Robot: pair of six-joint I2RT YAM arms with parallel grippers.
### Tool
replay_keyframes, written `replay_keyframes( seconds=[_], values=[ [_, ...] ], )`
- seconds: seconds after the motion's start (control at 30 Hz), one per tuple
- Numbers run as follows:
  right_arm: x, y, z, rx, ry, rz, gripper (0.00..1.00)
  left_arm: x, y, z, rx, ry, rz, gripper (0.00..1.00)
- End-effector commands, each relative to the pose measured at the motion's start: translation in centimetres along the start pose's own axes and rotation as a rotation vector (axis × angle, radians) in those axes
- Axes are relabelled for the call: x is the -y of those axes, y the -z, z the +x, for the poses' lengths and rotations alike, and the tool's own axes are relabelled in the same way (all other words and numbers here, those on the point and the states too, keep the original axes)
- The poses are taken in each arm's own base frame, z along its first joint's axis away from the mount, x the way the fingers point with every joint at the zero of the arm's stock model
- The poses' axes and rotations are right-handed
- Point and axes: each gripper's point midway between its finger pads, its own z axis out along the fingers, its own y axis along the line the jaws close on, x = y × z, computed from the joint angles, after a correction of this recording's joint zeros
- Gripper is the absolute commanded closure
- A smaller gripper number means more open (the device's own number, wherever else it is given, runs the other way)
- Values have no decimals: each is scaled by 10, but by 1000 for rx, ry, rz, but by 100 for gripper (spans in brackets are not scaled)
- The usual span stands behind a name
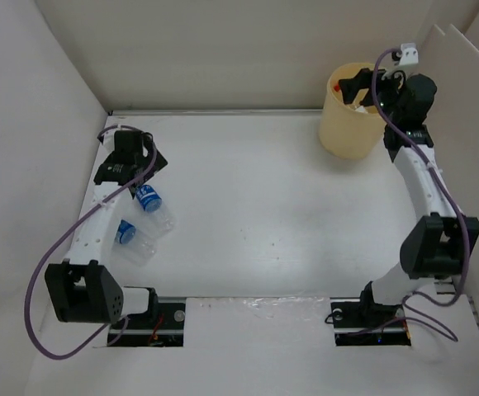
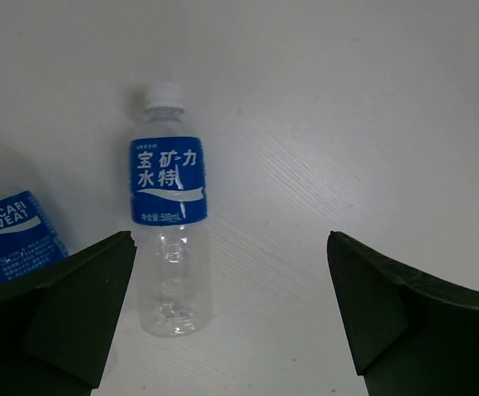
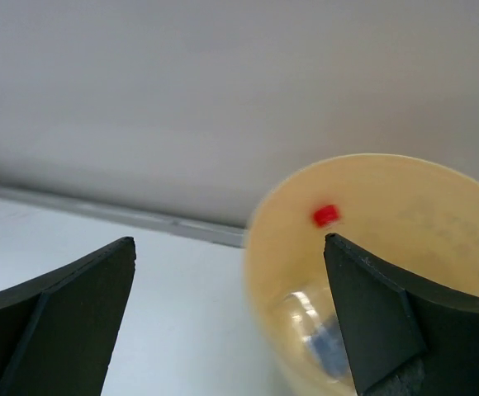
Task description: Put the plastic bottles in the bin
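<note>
Two clear plastic bottles with blue labels lie on the table at the left: one (image 1: 151,202) (image 2: 169,216) just below my left gripper (image 1: 143,175) (image 2: 231,322), the other (image 1: 132,238) (image 2: 8,235) nearer the arm base. The left gripper is open and empty, hovering over the first bottle, which lies by its left finger. The pale yellow bin (image 1: 347,124) (image 3: 438,206) stands at the back right. My right gripper (image 1: 353,86) (image 3: 231,322) is open over its rim. Inside the bin show a red cap (image 3: 325,215) and a blurred clear bottle with a blue label (image 3: 322,334).
White walls enclose the table on the left, back and right. The bin stands close to the back wall and the right wall. The right arm stretches along the right side.
</note>
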Motion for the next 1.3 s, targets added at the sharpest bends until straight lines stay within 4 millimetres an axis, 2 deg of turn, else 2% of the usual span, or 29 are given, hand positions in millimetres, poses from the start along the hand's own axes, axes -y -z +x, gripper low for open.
replay_keyframes(
  seconds=[0.0,0.03,0.07,0.1,0.13,0.17,0.2,0.23,0.27,0.3,0.37,0.4,0.43,0.5,0.63,0.67,0.73,0.83,0.87,0.9,0.97,1.0,1.03,1.07,1.1,1.13,1.2,1.23,1.27],
  values=[
    [-83,48,-38,78,82,-202,0,-21,-27,25,-114,6,-42,0],
    [-91,58,-2,9,54,-222,0,-23,-31,28,-127,1,-51,0],
    [-108,76,-10,35,88,-249,0,-22,-36,30,-133,0,-56,0],
    [-119,85,-4,29,96,-271,0,-25,-46,39,-163,-9,-78,0],
    [-137,94,20,-11,88,-314,0,-27,-50,43,-179,-14,-89,0],
    [-147,102,23,-10,95,-334,0,-30,-55,50,-199,-10,-105,0],
    [-156,115,13,19,103,-346,0,-35,-63,56,-220,6,-130,0],
    [-166,122,15,23,113,-371,0,-35,-68,59,-227,16,-121,0],
    [-171,129,21,14,110,-388,0,-36,-70,61,-226,16,-120,0],
    [-174,139,10,44,119,-391,0,-40,-73,68,-243,11,-132,0],
    [-183,154,9,50,124,-439,0,-43,-80,67,-227,28,-141,0],
    [-185,159,10,45,123,-448,0,-50,-84,67,-229,32,-167,0],
    [-187,170,-2,75,143,-450,0,-51,-86,69,-236,30,-173,0],
    [-186,179,-1,66,142,-448,0,-58,-94,71,-256,51,-186,0],
    [-191,196,-15,90,165,-471,0,-68,-110,76,-284,80,-199,0],
    [-195,204,-22,112,175,-485,0,-69,-115,86,-312,80,-196,0],
    [-198,214,-29,134,184,-496,0,-76,-124,92,-338,110,-201,0],
    [-204,226,-39,147,191,-516,0,-72,-137,108,-380,127,-178,6],
    [-208,231,-44,157,193,-528,0,-67,-141,109,-383,133,-153,14],
    [-209,236,-47,166,196,-528,0,-69,-145,118,-405,124,-151,34],
    [-216,243,-45,158,197,-550,0,-58,-145,110,-387,114,-126,63],
    [-219,249,-50,175,202,-560,0,-48,-148,102,-372,110,-107,72],
    [-221,251,-45,167,205,-567,0,-39,-146,100,-366,93,-98,93],
    [-224,251,-33,137,191,-584,0,-30,-146,93,-350,88,-79,99],
    [-223,252,-31,138,190,-574,0,-19,-145,89,-350,77,-44,100],
    [-225,252,-25,129,195,-586,0,1,-140,73,-324,79,17,100],
    [-232,253,-5,87,178,-628,0,48,-121,59,-315,56,183,100],
    [-237,252,3,65,170,-656,0,74,-109,44,-284,34,266,100],
    [-250,257,10,64,166,-719,0,113,-82,36,-252,-13,405,100]
  ],
)
